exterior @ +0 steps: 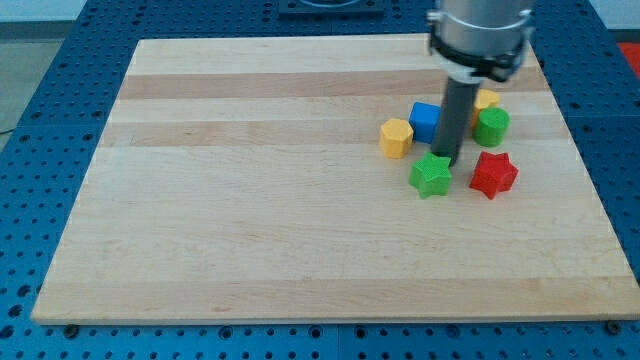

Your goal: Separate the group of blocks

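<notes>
Mid-separation, by my read: the cluster is loosened but the blocks are close together. My tip [447,160] is down on the wooden board [250,200], touching or just at the top-right edge of the green star [431,175]; I take that star as the landmark.

No gripper on me, just the rod, so nothing is held and there is no open or closed to report.

Relative to the green star: yellow hexagon [396,137] up-left, near. Blue cube [426,122] straight above, near, partly behind the rod. Red star [493,174] to the right, apart with a small gap. Green cylinder-ish block [491,126] up-right. Second yellow block [486,99] farther up-right, mostly hidden, shape unclear, touching or just beside that green one.

Next move probably: shove the green star down-left, away from the rest, without clipping the red star.

Count: 2 green, 2 yellow, 1 blue, 1 red; six total.
</notes>
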Tool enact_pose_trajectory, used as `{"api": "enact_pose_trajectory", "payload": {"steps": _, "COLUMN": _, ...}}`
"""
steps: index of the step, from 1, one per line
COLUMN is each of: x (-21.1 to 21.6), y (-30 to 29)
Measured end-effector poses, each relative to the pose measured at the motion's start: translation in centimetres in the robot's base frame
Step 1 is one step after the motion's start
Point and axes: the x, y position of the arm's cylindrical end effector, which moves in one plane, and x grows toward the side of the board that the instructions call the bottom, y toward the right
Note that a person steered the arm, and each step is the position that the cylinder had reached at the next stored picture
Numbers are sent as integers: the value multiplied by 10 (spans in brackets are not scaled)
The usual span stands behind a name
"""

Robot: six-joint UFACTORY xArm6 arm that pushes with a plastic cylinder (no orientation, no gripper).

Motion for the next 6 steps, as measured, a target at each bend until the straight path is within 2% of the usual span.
{"api": "enact_pose_trajectory", "payload": {"steps": 1, "x": -2, "y": 28}}
{"api": "enact_pose_trajectory", "payload": {"steps": 3, "x": -47, "y": -65}}
{"api": "enact_pose_trajectory", "payload": {"steps": 4, "x": -45, "y": -90}}
{"api": "enact_pose_trajectory", "payload": {"steps": 6, "x": -9, "y": -47}}
